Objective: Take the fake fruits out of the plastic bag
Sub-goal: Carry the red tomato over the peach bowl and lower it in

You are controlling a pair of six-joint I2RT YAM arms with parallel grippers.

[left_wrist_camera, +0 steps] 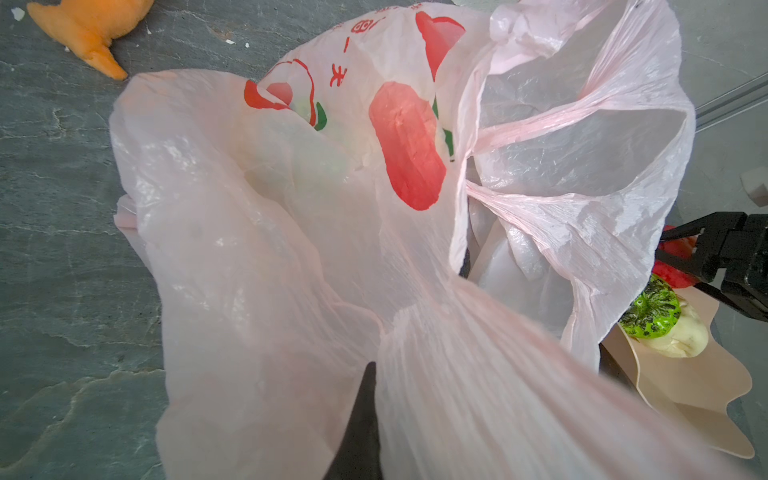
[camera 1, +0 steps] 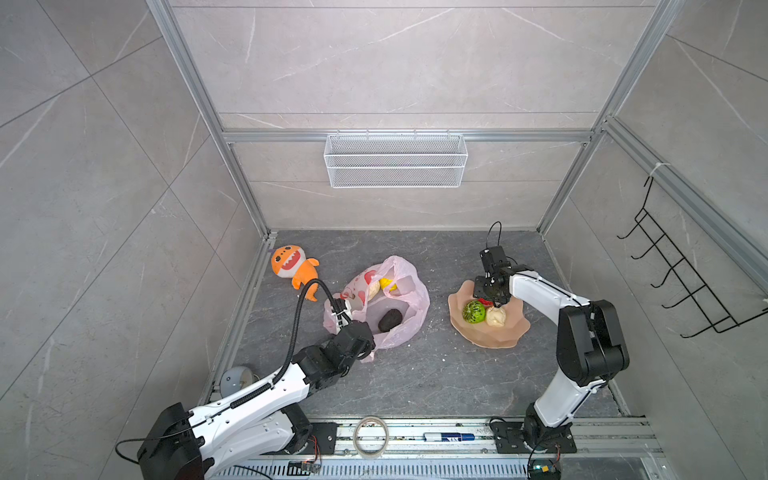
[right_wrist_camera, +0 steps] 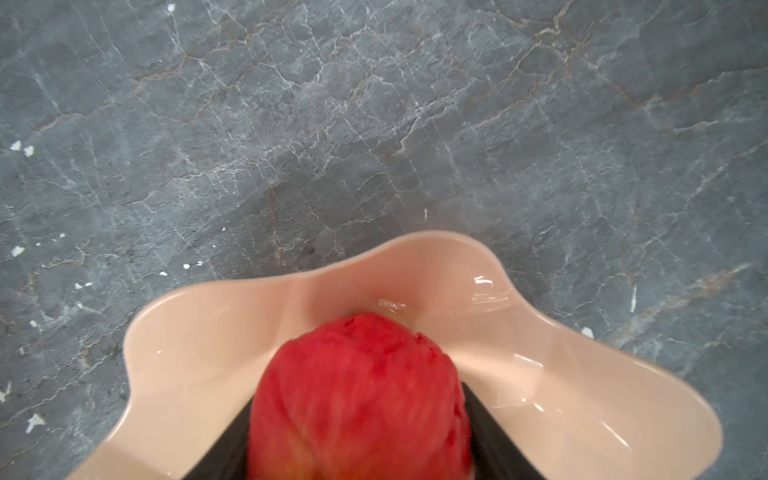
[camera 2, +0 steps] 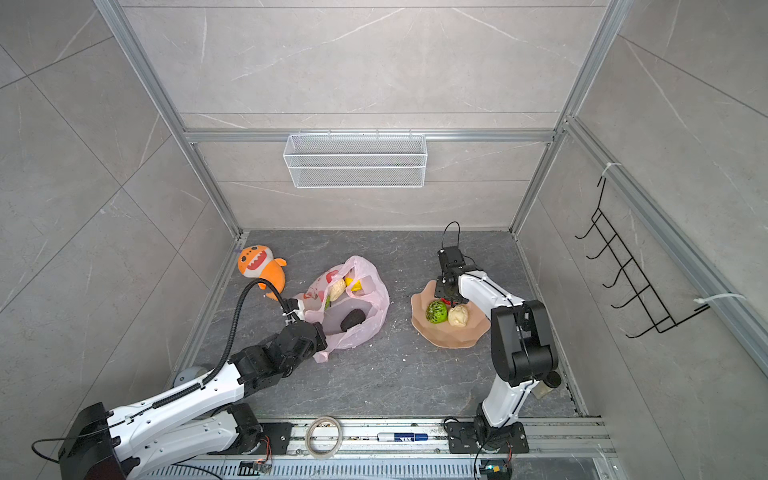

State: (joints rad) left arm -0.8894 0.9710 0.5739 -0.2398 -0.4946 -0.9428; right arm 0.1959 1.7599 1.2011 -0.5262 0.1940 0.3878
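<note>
Two fruits point(camera 1: 474, 311) in bowl point(right_wrist_camera: 187, 332); right fingers point(camera 1: 489, 296) part-open, gripping red apple point(right_wrist_camera: 357, 399) directly over bowl; left fingers point(camera 1: 342, 313) pinched shut on bag point(camera 1: 411, 299) rim; avocado point(camera 1: 390, 320) inside.

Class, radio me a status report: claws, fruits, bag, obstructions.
Left claw shut on plastic bag. Right claw grips red apple at bowl; green ball, cream piece in it. Avocado, lemon inside bag. No obstruction.
</note>
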